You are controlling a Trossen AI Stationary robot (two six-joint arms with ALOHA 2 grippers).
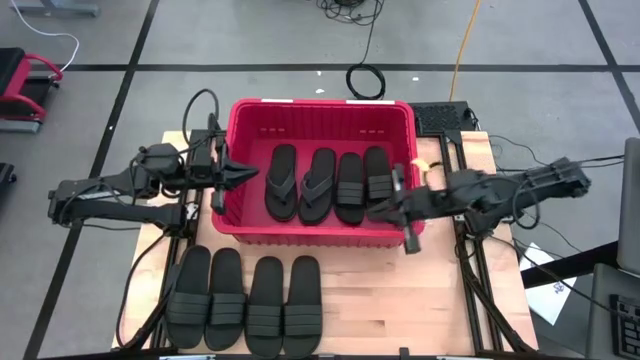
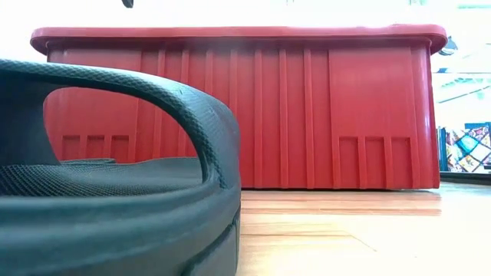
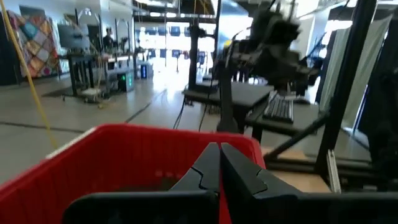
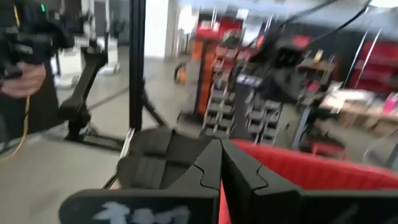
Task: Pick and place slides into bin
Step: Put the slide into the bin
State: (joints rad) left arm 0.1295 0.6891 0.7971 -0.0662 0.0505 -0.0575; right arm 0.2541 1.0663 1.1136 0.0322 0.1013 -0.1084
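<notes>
- From above: the red bin sits mid-table with four slides lying side by side inside it, two thong-style ones on the left and two banded ones on the right. Four more banded slides lie in a row on the wood in front of it, touching or nearly so. The left gripper hovers at the bin's left rim, fingers pinched together and empty. The right gripper hangs over the bin's right end, just beside the fourth sandal, also closed with nothing in it that I can make out.
- From table height: one slide fills the near foreground, its wide strap arching well clear of the footbed. That looks like soft, light rubber, likely grippy rather than slick, and it should bend without harm. I would pinch the strap at its crown, since the sole lies flat on the table.
- Left wrist view: closed fingers point across the bin's red wall.
- Right wrist view: closed fingers too, red rim just beyond.
</notes>
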